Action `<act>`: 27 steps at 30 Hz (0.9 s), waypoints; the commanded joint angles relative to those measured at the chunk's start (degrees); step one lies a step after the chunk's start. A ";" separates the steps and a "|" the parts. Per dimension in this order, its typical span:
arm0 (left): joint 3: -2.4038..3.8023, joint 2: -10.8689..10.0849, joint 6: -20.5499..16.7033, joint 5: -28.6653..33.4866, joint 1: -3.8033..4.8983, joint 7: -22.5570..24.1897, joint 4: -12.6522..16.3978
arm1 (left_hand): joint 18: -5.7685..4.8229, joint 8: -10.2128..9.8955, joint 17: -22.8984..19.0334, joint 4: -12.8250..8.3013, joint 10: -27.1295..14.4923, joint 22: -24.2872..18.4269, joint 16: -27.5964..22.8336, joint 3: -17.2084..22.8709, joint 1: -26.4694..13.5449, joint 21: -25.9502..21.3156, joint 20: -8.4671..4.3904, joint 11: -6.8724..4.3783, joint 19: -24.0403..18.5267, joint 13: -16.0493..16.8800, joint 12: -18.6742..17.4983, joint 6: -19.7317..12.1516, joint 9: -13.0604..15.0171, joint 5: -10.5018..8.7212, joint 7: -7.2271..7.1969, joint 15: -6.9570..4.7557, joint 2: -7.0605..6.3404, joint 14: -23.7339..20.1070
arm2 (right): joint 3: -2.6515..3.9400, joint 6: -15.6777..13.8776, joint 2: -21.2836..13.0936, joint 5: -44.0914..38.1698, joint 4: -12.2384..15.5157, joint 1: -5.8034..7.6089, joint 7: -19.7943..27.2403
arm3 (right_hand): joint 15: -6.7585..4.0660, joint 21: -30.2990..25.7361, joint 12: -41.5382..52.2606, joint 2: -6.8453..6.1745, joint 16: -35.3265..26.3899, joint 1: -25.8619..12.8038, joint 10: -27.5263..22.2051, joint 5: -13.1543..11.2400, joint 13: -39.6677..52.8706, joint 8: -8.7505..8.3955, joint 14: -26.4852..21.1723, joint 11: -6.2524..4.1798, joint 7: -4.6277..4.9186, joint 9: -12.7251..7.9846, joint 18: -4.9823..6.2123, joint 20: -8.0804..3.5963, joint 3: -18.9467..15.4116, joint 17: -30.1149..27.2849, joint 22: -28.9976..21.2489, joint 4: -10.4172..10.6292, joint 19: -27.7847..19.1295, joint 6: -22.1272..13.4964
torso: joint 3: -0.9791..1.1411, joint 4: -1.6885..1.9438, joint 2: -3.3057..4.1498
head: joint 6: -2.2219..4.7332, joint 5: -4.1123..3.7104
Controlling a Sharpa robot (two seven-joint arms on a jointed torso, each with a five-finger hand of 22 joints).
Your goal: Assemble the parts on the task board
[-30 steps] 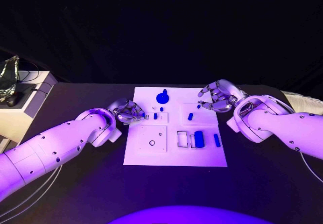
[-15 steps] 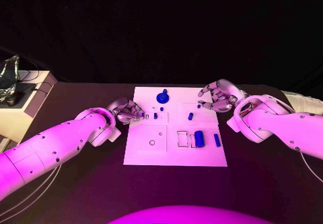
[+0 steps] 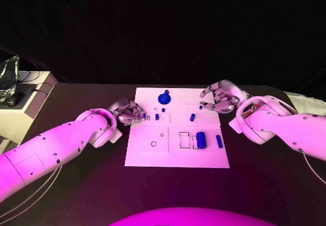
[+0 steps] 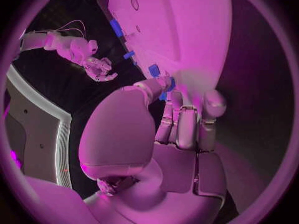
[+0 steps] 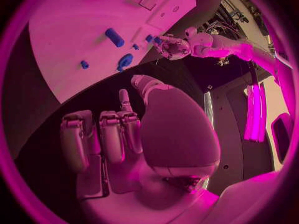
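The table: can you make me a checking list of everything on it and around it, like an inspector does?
Surface: black table, with the white task board in the middle.
Job's things: small blue parts on the board: a round part near the far edge, a cylinder and a slim bar nearer the robot, and small pieces between.
Clutter: nothing seen on the table.
Hands: left hand at the board's left edge, its fingers touching a small blue part; right hand over the board's far right corner, fingers apart, holding nothing.
Cables: thin cables run under the left arm.
Surroundings: a pale box stands left of the table; dark backdrop behind.
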 commanded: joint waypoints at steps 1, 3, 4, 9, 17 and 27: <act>-0.17 0.01 1.25 -0.33 -0.19 -0.58 -0.06 | 0.13 -0.99 -0.09 -0.45 -0.42 0.08 0.40 0.08 0.00 0.36 -0.17 0.07 0.00 0.05 0.35 -1.13 0.47 0.08 -0.03 0.28 -0.73 -0.01 | 0.01 0.13 0.01 -0.59 0.09 -0.02 0.18 | -0.42 0.35 0.02 -0.14 -0.23 -0.80 4.03 0.08 13.06 0.07 5.39 -0.42 -0.20 0.04 0.00 -0.30 0.51 12.37 15.09 -0.05 5.90 -0.13 | 0.01 0.01 -0.02 | 0.05 0.00; -0.17 0.01 1.44 -0.28 -0.19 -0.44 0.00 | 0.13 -1.70 -0.13 -0.67 -0.65 0.13 0.43 -0.16 -0.10 0.36 -0.12 0.05 -0.05 0.05 0.57 -1.83 0.24 0.08 -0.25 0.31 -1.45 -0.08 | 0.01 0.09 0.01 -0.60 0.09 -0.02 0.16 | -0.42 0.35 0.02 -0.14 -0.23 -0.80 4.03 0.08 13.06 0.07 5.39 -0.42 -0.20 0.04 0.00 -0.30 0.51 12.37 15.09 -0.05 5.90 -0.13 | -0.01 0.02 -0.02 | 0.04 -0.01; -0.17 0.00 1.52 -0.26 -0.19 -0.40 0.02 | 0.14 -2.02 -0.12 -0.77 -0.78 0.12 0.45 -0.35 -0.17 0.34 -0.11 0.02 -0.10 0.05 0.68 -2.15 0.15 0.07 -0.33 0.30 -1.80 -0.10 | 0.01 0.08 0.01 -0.61 0.09 -0.02 0.16 | -0.42 0.35 0.02 -0.14 -0.23 -0.80 4.03 0.08 13.06 0.07 5.39 -0.42 -0.20 0.04 0.00 -0.30 0.51 12.37 15.09 -0.05 5.90 -0.13 | -0.01 0.02 -0.02 | 0.03 -0.01; -0.17 0.00 1.88 -0.24 -0.19 -0.33 0.09 | 0.11 -2.75 0.24 -1.05 -1.01 0.30 0.57 -0.64 -0.10 0.45 -0.11 -0.09 -0.01 0.04 0.93 -2.93 -0.07 0.07 -0.55 0.23 -2.31 0.07 | 0.01 0.02 0.04 -0.62 0.06 -0.02 0.13 | -0.42 0.35 0.02 -0.14 -0.23 -0.80 4.03 0.08 13.06 0.07 5.39 -0.42 -0.20 0.04 0.00 -0.30 0.51 12.37 15.09 -0.05 5.90 -0.13 | 0.01 0.02 -0.04 | 0.08 0.02; -0.16 -0.01 2.12 -0.21 -0.20 -0.37 0.18 | 0.05 -3.35 0.61 -1.27 -1.22 0.53 0.70 -0.75 0.06 0.63 -0.12 -0.10 0.15 0.01 1.12 -3.59 -0.25 0.10 -0.60 0.21 -2.50 0.26 | 0.01 -0.09 0.05 -0.63 0.02 -0.02 0.06 | -0.42 0.35 0.02 -0.14 -0.23 -0.80 4.03 0.08 13.06 0.07 5.39 -0.42 -0.20 0.04 0.00 -0.30 0.51 12.37 15.09 -0.05 5.90 -0.13 | -0.02 0.01 0.00 | 0.07 0.01; -0.15 0.00 2.03 -0.06 -0.20 -0.10 0.36 | 0.07 -4.31 0.74 -1.45 -1.52 0.53 0.81 -0.99 0.10 0.60 -0.12 -0.10 0.06 -0.06 1.39 -4.75 -0.54 0.10 -0.73 0.22 -2.75 0.28 | 0.01 -0.14 0.05 -0.63 -0.01 -0.03 0.02 | -0.42 0.35 0.02 -0.14 -0.23 -0.80 4.03 0.08 13.06 0.07 5.39 -0.42 -0.20 0.04 0.00 -0.30 0.51 12.37 15.09 -0.05 5.90 -0.13 | -0.03 0.00 0.01 | 0.11 -0.05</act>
